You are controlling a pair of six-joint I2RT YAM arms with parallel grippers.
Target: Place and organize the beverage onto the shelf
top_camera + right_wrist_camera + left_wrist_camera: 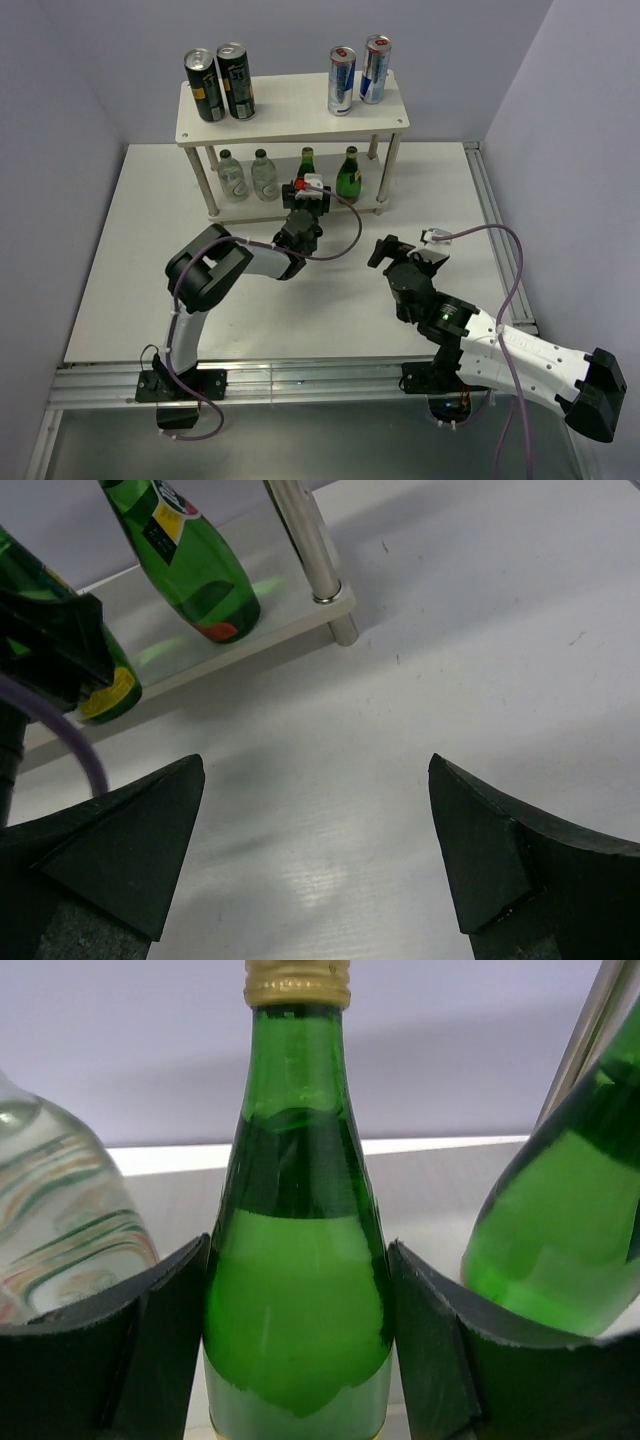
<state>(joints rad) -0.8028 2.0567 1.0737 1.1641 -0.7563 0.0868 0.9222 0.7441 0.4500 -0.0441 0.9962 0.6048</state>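
**Pale walls, white counter: green bottle pinched at the shelf's lower tier**

Top view: grey-lilac walls close in a white counter [150,300], with the shelf [290,115] at its far side. Two dark cans [205,88] and two blue-and-silver cans [342,82] stand on top. Clear bottles [231,177] and a second green bottle [348,176] stand below. The left pincer [305,195] is at the lower tier's front, closed on the held green bottle [306,160]. The right pincer [405,245] hangs wide and empty. The can print is too small to read.

Left wrist: both fingers [150,1340] press the bottle's sides under its gold cap [297,982]. A clear bottle sits just beside one finger and the second green bottle just beside the other. Spreading the fingers to let go could shove either neighbour. No label on the held bottle faces this camera.

Right wrist: the jaws are wide with nothing between them. The held bottle's yellow band [110,692] seems close to the lower board's [250,630] front edge. If released tilted, it might tip off. The second bottle's label shows red, yellow and dark patches, with no legible writing.
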